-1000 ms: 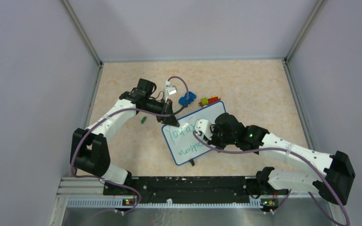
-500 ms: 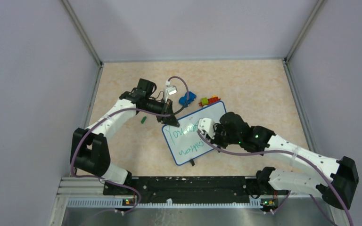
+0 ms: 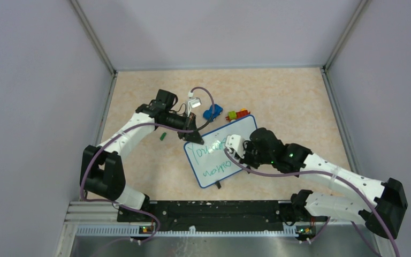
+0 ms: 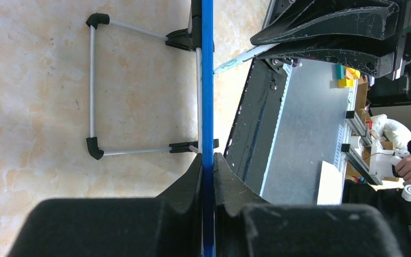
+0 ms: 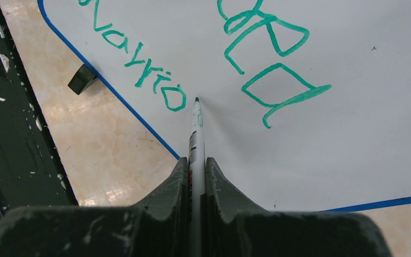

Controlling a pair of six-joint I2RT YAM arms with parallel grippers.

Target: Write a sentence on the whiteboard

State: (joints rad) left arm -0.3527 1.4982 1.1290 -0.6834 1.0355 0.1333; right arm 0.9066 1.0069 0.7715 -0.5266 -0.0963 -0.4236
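The whiteboard (image 3: 236, 127) lies tilted on the table, blue rimmed. It carries the sentence (image 3: 217, 170) in two lines of green script. My left gripper (image 3: 195, 137) is shut on the board's far-left corner. The left wrist view shows its jaws (image 4: 207, 160) pinching the blue rim (image 4: 207, 80) edge-on. My right gripper (image 3: 235, 158) hovers over the board's middle, shut on a white marker (image 5: 196, 136). The marker's green tip sits just right of the lower line's last letter (image 5: 172, 98), at or just above the white surface (image 5: 353, 134).
A blue toy car (image 3: 212, 112) and a red, yellow and green toy (image 3: 237, 114) lie just beyond the board's far edge. A small green piece (image 3: 162, 136) lies left of the left gripper. A black foot (image 5: 82, 78) sticks out at the board's near edge. Grey walls enclose the table.
My right arm has shifted a little to the right along the board with the marker, mostly in the first half second. The left gripper and the board have not moved.
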